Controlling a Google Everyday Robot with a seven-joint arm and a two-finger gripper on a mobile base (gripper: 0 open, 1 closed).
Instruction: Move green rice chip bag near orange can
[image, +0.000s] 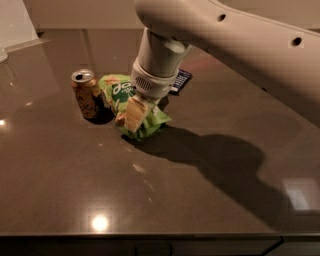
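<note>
Your end effector (136, 120) sits low over the tabletop (100, 175), releasing the green rice chip bag (116, 90). One finger (132, 114) shows on the front; its partner is buried behind the crinkled pouch. The wrist covers the bag's right half, so the white lettering breaks off partway. Behind the wrist, a dark packet (182, 79) shows only a corner. The arm (240, 45) runs out at the top and right edges. Bag and orange can (86, 96): touching or just apart, you can't tell in that shadow. The can's markings are too small to read.
</note>
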